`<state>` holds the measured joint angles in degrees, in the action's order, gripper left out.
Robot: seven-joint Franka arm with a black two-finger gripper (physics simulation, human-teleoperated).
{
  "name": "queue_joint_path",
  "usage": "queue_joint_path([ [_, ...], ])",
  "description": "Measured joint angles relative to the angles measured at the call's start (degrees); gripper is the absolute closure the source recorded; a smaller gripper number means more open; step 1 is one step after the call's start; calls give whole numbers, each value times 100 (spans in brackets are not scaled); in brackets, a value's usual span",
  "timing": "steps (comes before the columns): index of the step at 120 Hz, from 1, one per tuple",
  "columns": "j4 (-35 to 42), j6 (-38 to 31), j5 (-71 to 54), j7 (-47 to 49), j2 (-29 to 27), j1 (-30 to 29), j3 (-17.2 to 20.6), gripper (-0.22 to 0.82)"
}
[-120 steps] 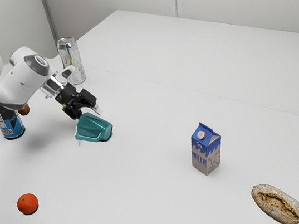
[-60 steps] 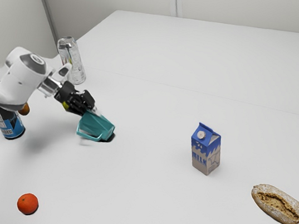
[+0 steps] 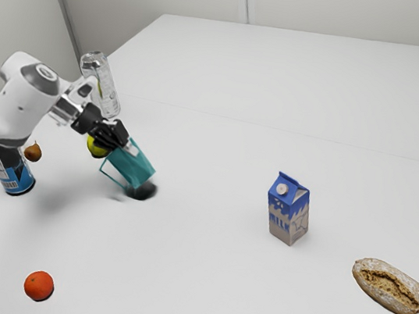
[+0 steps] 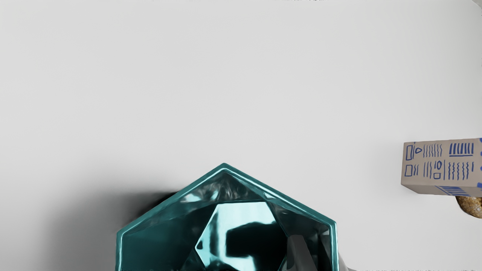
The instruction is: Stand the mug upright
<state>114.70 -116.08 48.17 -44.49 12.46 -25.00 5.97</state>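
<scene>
- My 1 gripper (image 3: 129, 147), closed on the wall of 1 teal mug (image 3: 134, 168), tilted over its shadow.
- Nearby: 1 yellow-green fruit (image 3: 95, 149), 1 silver can (image 3: 99, 69), 1 brown fruit (image 3: 33, 152), 1 blue can (image 3: 15, 173).
- 1 orange (image 3: 39, 285).
- 1 milk carton (image 3: 288, 214), upright.
- 1 bread loaf (image 3: 389, 287), farthest.

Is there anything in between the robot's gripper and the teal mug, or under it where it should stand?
Nothing visible is in the way: the gripper holds the wall of the tilted mug, one finger inside. I see no object beneath it; the milk carton stands well aside.
</scene>
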Motion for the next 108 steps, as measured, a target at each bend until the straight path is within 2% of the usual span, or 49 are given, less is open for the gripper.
queue_joint_path([
  [28, -37, 31, -1057, 291, -518, 349, 9, 78],
  [64, 37, 116, -2808, 1335, -891, 1139, 62, 78],
  [86, 576, 15, -3422, 2096, -1415, 1511, 117, 79],
  [108, 1280, -718, -3842, 2719, -1632, 1664, 183, 79],
])
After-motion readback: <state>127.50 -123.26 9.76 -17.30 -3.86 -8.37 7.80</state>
